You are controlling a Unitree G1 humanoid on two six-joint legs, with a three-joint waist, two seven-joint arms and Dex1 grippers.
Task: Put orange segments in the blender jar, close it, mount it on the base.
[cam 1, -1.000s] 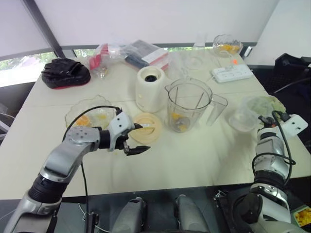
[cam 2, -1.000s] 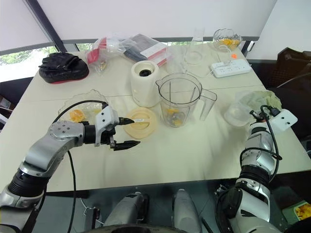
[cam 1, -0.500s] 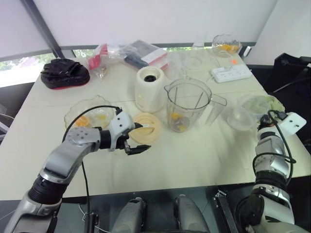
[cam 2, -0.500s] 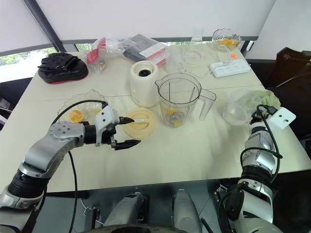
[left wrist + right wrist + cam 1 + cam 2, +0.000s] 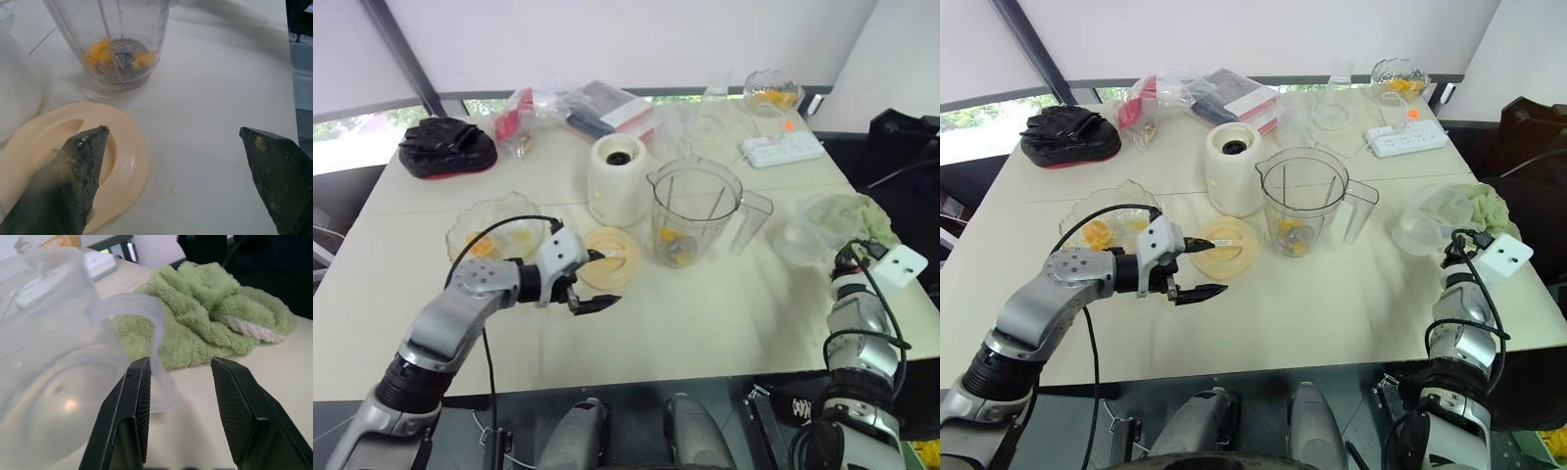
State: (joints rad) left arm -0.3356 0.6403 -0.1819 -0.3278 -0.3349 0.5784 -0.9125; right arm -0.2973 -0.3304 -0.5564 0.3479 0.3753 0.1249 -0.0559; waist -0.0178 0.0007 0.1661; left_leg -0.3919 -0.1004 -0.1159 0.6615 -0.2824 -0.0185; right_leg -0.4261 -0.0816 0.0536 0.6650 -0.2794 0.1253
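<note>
Left wrist view: left gripper [image 5: 172, 131] spread wide, one finger [image 5: 78, 166] hiding part of the lid [image 5: 123, 147]; blender jar [image 5: 117, 29] top cut off; right gripper [image 5: 180, 362] spread too.

Left gripper [image 5: 605, 279] spread wide; right gripper [image 5: 180, 361] spread, empty.

Pale peach lid [image 5: 610, 259], clear jar [image 5: 693, 201], orange segments [image 5: 100, 49], white base [image 5: 615, 181], green towel [image 5: 215, 313].
</note>
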